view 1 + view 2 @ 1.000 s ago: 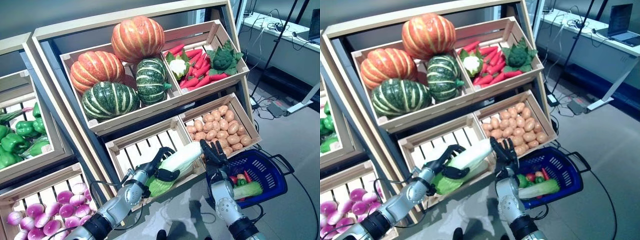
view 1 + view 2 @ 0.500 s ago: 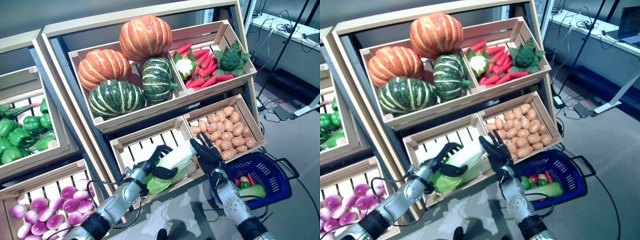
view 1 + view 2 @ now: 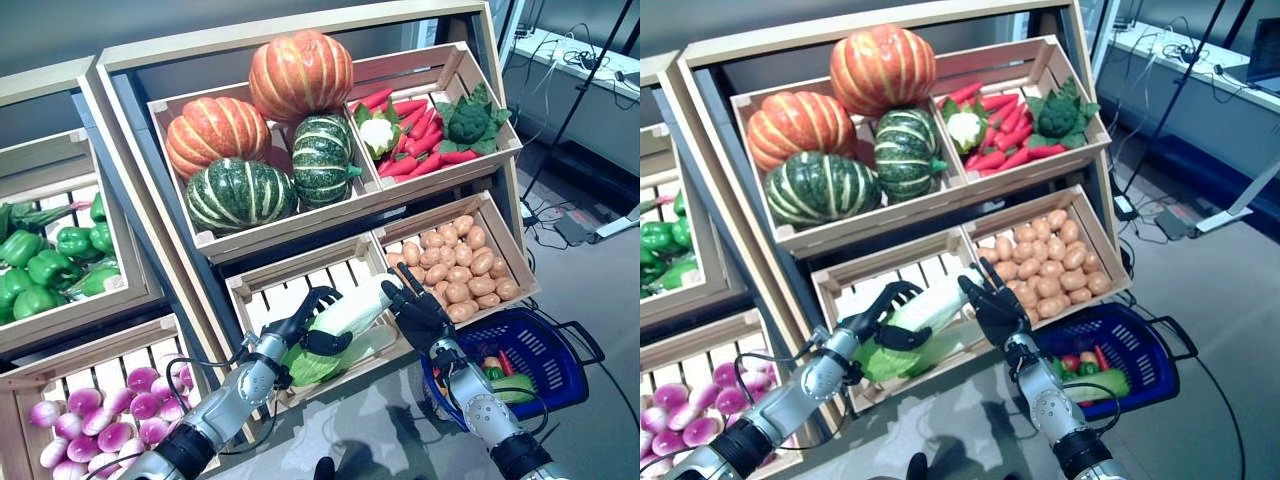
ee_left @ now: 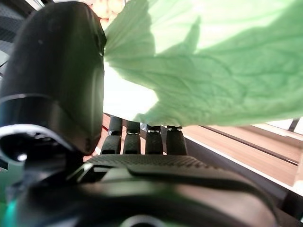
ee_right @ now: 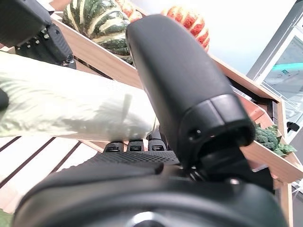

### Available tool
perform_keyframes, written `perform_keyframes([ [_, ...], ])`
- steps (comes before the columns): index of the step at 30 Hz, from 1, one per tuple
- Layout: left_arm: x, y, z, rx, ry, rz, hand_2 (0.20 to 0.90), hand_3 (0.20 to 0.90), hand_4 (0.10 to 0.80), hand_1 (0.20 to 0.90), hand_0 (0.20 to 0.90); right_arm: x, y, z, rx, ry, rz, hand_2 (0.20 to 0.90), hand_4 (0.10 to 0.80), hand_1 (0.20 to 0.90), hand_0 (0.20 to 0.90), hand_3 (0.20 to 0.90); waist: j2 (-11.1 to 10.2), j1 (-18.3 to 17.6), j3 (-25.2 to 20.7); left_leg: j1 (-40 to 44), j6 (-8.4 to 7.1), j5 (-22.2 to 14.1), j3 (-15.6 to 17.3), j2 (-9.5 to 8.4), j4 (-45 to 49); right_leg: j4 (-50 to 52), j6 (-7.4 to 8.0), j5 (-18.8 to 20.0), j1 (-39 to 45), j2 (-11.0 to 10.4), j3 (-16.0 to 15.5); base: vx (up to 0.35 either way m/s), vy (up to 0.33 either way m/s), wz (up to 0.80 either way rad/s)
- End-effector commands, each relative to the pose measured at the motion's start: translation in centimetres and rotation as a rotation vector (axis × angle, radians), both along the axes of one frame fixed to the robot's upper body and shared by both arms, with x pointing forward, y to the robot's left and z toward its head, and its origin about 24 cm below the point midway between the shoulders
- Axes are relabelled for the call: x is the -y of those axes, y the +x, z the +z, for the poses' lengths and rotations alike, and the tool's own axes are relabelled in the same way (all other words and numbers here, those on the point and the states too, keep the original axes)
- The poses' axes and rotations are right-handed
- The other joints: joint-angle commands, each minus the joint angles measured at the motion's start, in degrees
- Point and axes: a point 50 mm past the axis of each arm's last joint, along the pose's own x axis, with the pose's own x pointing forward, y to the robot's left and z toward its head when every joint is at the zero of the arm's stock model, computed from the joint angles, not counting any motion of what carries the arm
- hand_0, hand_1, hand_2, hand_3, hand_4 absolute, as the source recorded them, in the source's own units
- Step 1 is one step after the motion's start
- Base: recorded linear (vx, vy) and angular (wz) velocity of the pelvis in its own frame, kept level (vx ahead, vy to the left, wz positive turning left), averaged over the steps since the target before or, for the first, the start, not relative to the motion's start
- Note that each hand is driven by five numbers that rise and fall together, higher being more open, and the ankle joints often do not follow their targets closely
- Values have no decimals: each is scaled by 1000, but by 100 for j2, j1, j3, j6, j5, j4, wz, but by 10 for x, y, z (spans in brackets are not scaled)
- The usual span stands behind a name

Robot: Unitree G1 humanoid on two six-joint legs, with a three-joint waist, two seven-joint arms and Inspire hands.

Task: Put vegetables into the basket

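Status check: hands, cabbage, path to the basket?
Left hand curled round the cabbage above the slatted crate. Right hand open, fingers against its white end. Blue basket right of it, part-filled; right hand in between.

Orange pumpkins [image 3: 300,75]: two. Green striped squashes [image 3: 237,194]: two. Cauliflower [image 3: 377,131]: one. Broccoli [image 3: 468,121]: one. Napa cabbage [image 3: 345,318]: one. Blue basket [image 3: 560,375]: one. Red peppers [image 3: 425,135], potatoes [image 3: 465,280], green peppers [image 3: 40,275], purple onions [image 3: 95,425]: too many to count.

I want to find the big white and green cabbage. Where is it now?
The napa cabbage is in the eye views' lower middle, over the slatted crate left of the potatoes, gripped by the left hand, with the right hand at its white end.
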Motion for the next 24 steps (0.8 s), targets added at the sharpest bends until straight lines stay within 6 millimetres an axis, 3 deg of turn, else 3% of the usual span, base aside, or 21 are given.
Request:
perform_keyframes([
  [1, 27, 27, 41, 199, -77, -83, 300, 300, 400, 300, 300, -110, -5, 68, 376, 324, 505, 900, 800, 900, 900, 900, -252, -13, -213, 250, 19, -645, -48, -84, 14, 252, -102, -86, 31, -285, -22, 0, 0, 0],
  [14, 27, 26, 40, 215, -266, 32, 300, 300, 400, 300, 300, -126, -15, 59, 319, 290, 584, 900, 800, 900, 900, 900, -282, 11, -200, 228, -6, -621, -76, -84, 14, 248, -133, -74, 25, -290, -61, 0, 0, 0],
  [24, 29, 26, 44, 238, -269, 44, 300, 300, 400, 300, 300, -128, -14, 55, 265, 216, 595, 900, 800, 900, 900, 900, -312, 9, -202, 226, -4, -611, -65, -96, 14, 250, -145, -60, 22, -279, -53, 0, 0, 0],
])
